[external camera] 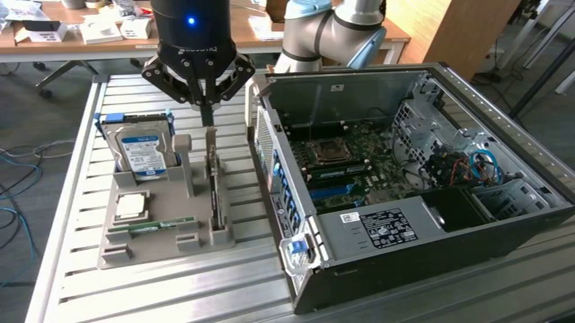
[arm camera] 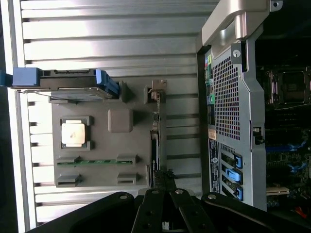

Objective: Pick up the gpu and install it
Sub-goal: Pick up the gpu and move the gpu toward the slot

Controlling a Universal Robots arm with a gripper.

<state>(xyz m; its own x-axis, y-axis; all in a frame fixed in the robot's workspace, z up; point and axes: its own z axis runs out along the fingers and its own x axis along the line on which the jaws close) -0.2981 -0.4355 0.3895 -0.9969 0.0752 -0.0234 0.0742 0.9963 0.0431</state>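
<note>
The gpu (external camera: pixel 214 185) stands on edge in a slot of the grey holder tray (external camera: pixel 153 252), a thin dark card with its silver bracket at the far end. In the wrist view the gpu (arm camera: pixel 155 145) is a narrow dark strip beside the tray's (arm camera: pixel 104 148) edge nearest the case. My gripper (external camera: pixel 207 120) hangs well above the card, fingers pressed together and pointing down, with nothing between them. The gripper (arm camera: pixel 163 213) looks down on the card from well above.
An open computer case (external camera: pixel 297 202) lies on the exterior view's right, motherboard (external camera: pixel 351 168) exposed; its rear panel (arm camera: pixel 228 97) is close to the tray. The tray also holds a hard drive (external camera: pixel 144 151), a CPU (external camera: pixel 132 205) and a green RAM stick (external camera: pixel 153 225).
</note>
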